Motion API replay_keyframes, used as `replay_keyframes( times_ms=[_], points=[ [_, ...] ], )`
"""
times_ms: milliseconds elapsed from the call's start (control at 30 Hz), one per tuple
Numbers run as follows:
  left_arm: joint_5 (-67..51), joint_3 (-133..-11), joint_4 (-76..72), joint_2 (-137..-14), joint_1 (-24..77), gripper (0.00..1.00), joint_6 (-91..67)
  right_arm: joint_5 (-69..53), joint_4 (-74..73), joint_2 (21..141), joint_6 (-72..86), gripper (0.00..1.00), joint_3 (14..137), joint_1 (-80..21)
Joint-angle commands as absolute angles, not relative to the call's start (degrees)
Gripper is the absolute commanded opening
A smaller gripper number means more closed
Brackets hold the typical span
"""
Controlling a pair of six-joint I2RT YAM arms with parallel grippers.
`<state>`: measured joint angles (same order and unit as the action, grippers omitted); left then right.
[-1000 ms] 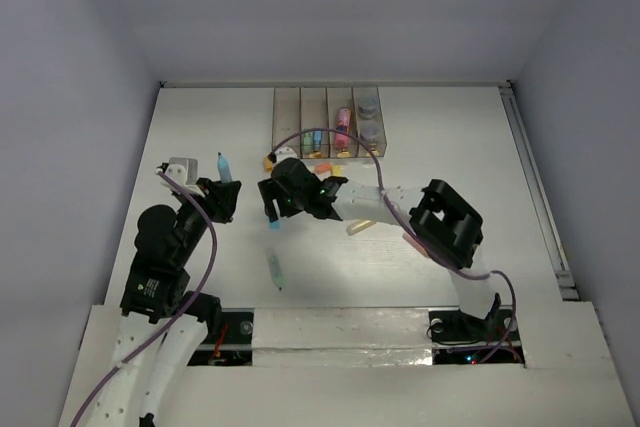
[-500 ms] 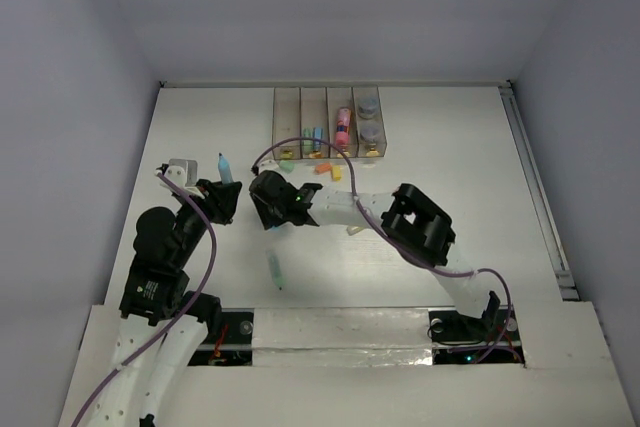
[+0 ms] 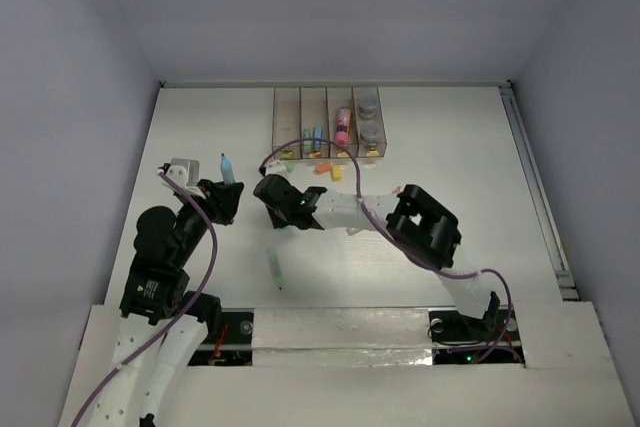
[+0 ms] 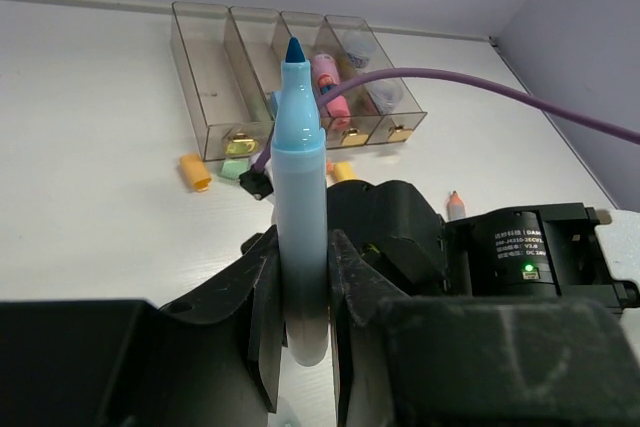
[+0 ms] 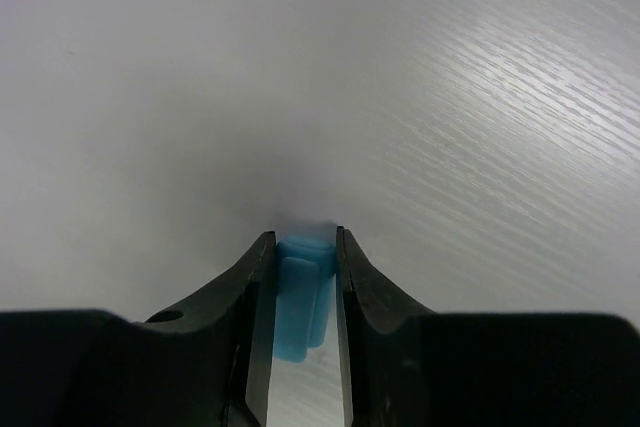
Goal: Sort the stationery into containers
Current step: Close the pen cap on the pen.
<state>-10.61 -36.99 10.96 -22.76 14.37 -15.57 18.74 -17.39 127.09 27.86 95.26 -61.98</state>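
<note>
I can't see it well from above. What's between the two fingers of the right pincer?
A little blue cap, lying on the white table and touching both fingers of the right pincer. The right wrist view shows it.

The left gripper (image 4: 300, 292) is closed tight on a light blue marker (image 4: 298, 177); the bare dark tip of the marker points to the far edge of the worktop (image 4: 90, 127); there the containers (image 4: 205, 77) stand in a row, with a pink marker (image 4: 328, 82) in the third from the left; an orange cap (image 4: 195, 171) lies just before them; a purple cable (image 4: 500, 87) crosses above the black right arm (image 4: 530, 257).
</note>
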Motion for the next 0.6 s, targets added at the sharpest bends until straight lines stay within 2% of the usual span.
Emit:
replay_keyframes(
  times_ms=[0, 300, 433, 567],
  points=[
    [-13.7, -38.1, 7.5, -23.6, 14.1, 0.00, -15.9, 23.5, -11.8, 119.6, 26.6, 0.12, 91.5, -62.0],
    [-29.6, -37.2, 3.0, -26.6, 14.1, 0.00, -15.1, 29.4, 1.7, 96.1, 22.1, 0.11, 79.4, -59.0],
    [-31.8, -36.9, 2.1, -27.2, 14.1, 0.00, -15.3, 29.1, 6.5, 86.9, 22.2, 0.11, 77.1, -58.3],
    [-30.6, -37.1, 2.3, -28.2, 14.1, 0.00, -15.0, 26.5, 12.6, 85.2, 24.2, 0.11, 78.7, -58.3]
  ],
)
